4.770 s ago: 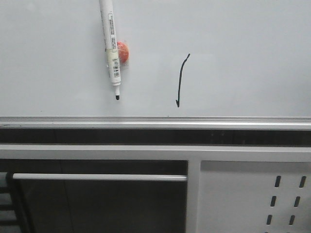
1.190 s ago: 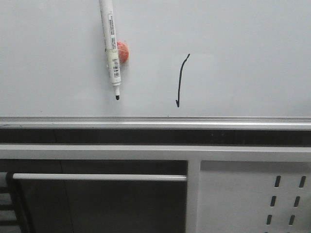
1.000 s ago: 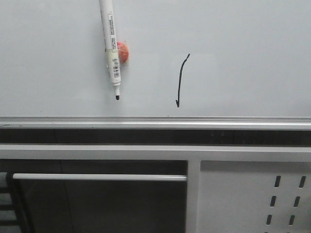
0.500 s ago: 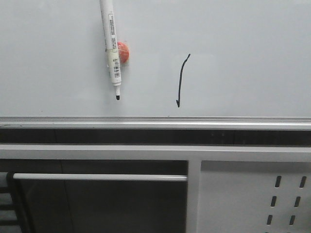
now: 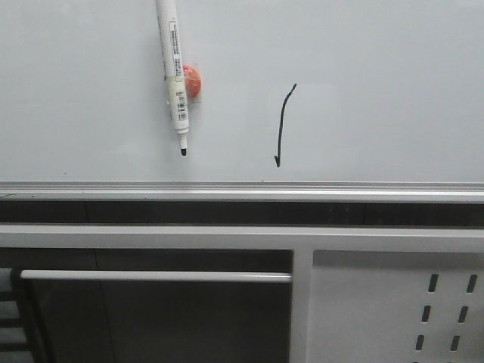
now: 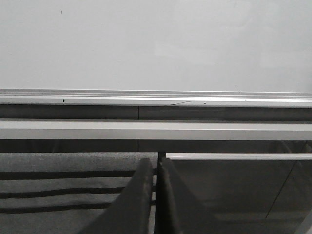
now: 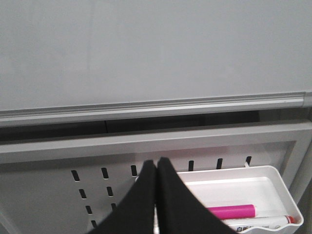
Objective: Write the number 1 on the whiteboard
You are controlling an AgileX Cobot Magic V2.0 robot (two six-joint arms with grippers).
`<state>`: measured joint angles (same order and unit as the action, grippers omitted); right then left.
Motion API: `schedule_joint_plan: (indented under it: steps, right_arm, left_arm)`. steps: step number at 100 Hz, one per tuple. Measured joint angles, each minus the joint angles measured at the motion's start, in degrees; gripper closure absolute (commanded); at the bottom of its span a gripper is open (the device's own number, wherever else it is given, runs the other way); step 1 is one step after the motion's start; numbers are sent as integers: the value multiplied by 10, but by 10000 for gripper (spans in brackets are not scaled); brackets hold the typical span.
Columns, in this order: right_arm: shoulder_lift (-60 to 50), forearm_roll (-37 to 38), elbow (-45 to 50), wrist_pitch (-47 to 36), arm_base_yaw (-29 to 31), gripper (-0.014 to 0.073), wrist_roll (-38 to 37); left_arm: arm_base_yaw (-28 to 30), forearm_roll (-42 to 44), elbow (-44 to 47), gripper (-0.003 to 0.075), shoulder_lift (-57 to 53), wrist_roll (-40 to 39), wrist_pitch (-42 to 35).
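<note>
The whiteboard (image 5: 378,91) fills the upper half of the front view, above its silver rail (image 5: 242,187). The number 1 (image 5: 280,125) is a thin black stroke with a small hook at its bottom, right of centre. A white marker pen (image 5: 173,68) hangs tip-down to its left, in front of an orange piece (image 5: 193,80); its upper end is out of view. My left gripper (image 6: 157,163) is shut and empty below the rail. My right gripper (image 7: 157,163) is shut and empty in front of the perforated panel (image 7: 48,190). Neither gripper shows in the front view.
Below the board a grey frame holds a horizontal bar (image 5: 151,276) and the perforated panel (image 5: 393,318). A white tray (image 7: 273,175) hangs on that panel with a pink marker (image 7: 229,212) and another pen in it, just beside my right gripper.
Nothing has visibly moved; the front view shifts by about a pixel. The stroke and the marker stay where they were.
</note>
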<state>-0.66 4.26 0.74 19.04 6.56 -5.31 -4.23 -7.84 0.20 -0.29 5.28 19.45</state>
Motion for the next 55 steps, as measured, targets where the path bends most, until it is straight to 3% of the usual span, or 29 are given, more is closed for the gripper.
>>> schedule_joint_plan:
  steps: [55]
  right_arm:
    - [0,-37,0,0,0,665,0]
  left_arm:
    - [0,0,0,738,0,0,0]
